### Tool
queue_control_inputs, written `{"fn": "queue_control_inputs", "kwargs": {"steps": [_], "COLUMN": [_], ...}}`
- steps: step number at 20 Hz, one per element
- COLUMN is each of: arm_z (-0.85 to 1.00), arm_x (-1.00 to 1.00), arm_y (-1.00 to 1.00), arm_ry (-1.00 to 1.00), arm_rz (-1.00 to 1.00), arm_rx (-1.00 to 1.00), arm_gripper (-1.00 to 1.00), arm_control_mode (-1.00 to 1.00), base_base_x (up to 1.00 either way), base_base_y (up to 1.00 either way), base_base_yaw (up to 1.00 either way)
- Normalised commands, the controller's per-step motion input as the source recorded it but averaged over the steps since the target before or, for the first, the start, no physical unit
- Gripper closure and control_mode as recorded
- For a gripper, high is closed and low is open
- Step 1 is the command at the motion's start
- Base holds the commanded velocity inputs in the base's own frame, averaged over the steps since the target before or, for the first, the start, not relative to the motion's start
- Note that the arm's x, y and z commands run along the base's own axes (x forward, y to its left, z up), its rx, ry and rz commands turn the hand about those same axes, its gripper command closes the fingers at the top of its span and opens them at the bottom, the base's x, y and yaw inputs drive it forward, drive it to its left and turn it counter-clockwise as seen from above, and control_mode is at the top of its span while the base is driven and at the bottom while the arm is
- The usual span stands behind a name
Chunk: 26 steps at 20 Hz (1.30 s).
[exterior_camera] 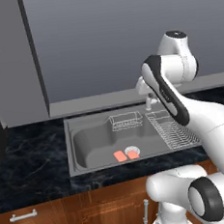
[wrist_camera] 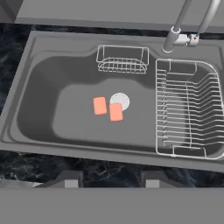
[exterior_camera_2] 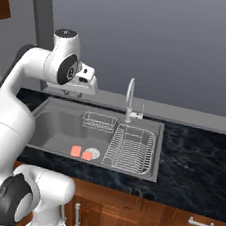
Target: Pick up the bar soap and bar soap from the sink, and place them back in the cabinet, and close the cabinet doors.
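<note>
Clearly nothing is done yet: both soaps (wrist_camera: 99, 105) (wrist_camera: 116, 112) lie in the sink (wrist_camera: 48, 109) by the drain (wrist_camera: 120, 100), gripper (wrist_camera: 109, 178) fingers apart, empty.

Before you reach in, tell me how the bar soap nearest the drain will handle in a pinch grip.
That bar soap looks flat and rigid, so it probably won't flex. It lies low on the sink floor, leaving little edge to pinch, and soap may be slippery. Its twin lies close beside it and could get nudged.
</note>
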Motion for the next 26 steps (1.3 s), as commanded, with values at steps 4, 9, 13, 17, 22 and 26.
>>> {"fn": "queue_control_inputs", "kwargs": {"steps": [4,9,13,17,22,26], "arm_z": [-0.08,-0.26,-0.32,-0.25,-0.26,-0.27], "arm_x": [0.00,0.08,0.17,0.27,0.30,0.24], "arm_y": [0.00,0.00,0.00,0.00,0.00,0.00], "arm_ry": [0.00,0.00,0.00,0.00,0.00,0.00], "arm_rz": [0.00,0.00,0.00,0.00,0.00,0.00], "arm_rx": [0.00,0.00,0.00,0.00,0.00,0.00], "arm_gripper": [-1.00,-1.00,-1.00,-1.00,-1.00,-1.00], "arm_control_mode": [-1.00,-1.00,-1.00,-1.00,-1.00,-1.00], "base_base_x": [0.00,0.00,0.00,0.00,0.00,0.00], "base_base_y": [0.00,0.00,0.00,0.00,0.00,0.00], "base_base_yaw": [0.00,0.00,0.00,0.00,0.00,0.00]}}
